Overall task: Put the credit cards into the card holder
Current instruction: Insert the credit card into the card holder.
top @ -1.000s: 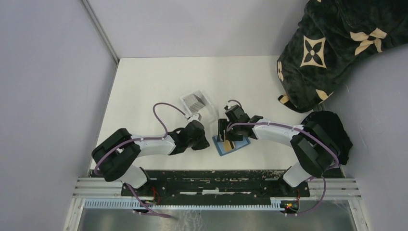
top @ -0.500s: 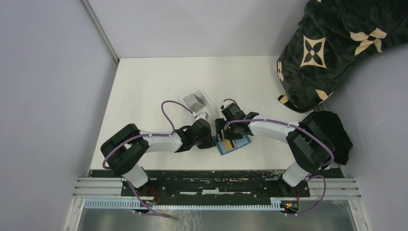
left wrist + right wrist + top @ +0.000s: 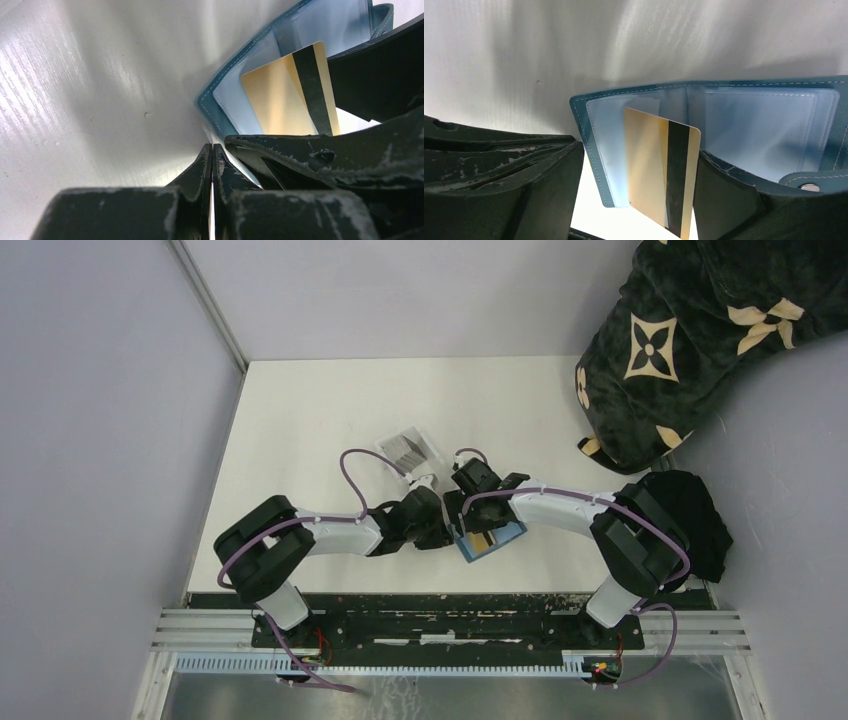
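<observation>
Teal and edged with pale stitching, the card holder (image 3: 769, 125) is lying open on the white table (image 3: 300, 420) as we are watching 2 claws meeting over it. It is resting directly beneath the right claw (image 3: 640, 155), with its pale inner pockets facing up and its snap tab showing at that claw's right side. 1 gold credit card (image 3: 649, 165), black stripe up, is lying between that claw's 2 fingers. Its far end is sitting over the holder's left-hand pocket and its near end is sticking out past the holder's edge. We cannot tell whether the far end is tucked inside. The right claw is standing released, with 1 finger well off the card and the other just beside its striped edge. The left claw (image 3: 212, 150) is clenched on nothing, its tips meeting just beside the holder's stitched edge. Beyond both claws, a clear tray (image 3: 432, 445) is holding greyish cards (image 3: 404, 449).
</observation>
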You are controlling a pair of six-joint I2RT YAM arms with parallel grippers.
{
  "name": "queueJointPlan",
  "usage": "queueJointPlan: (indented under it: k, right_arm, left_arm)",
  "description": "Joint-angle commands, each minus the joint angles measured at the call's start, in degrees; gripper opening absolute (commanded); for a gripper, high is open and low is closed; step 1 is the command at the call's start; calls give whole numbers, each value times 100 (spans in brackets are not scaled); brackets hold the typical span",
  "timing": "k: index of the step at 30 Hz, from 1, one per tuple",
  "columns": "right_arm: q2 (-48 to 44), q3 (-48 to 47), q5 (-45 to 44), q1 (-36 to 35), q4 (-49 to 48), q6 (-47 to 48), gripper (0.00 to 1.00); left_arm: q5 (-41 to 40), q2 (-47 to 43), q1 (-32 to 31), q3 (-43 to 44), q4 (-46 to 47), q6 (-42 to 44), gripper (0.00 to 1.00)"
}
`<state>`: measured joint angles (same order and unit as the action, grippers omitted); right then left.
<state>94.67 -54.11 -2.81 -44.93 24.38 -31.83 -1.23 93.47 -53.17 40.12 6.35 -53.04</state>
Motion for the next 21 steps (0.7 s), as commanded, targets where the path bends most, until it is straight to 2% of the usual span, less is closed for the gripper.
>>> queueJointPlan:
  k: [1, 12, 21]
  right_arm:
    - [40, -197, -402, -16, 484, 254, 79]
    - [314, -403, -482, -103, 743, 471, 77]
    - [36, -562, -765, -105, 791, 649, 83]
  left_arm:
    - [36, 139, -58, 84, 16, 136, 4]
    - [18, 211, -84, 140, 59, 110, 4]
    - [-38, 245, -112, 154, 77, 66, 4]
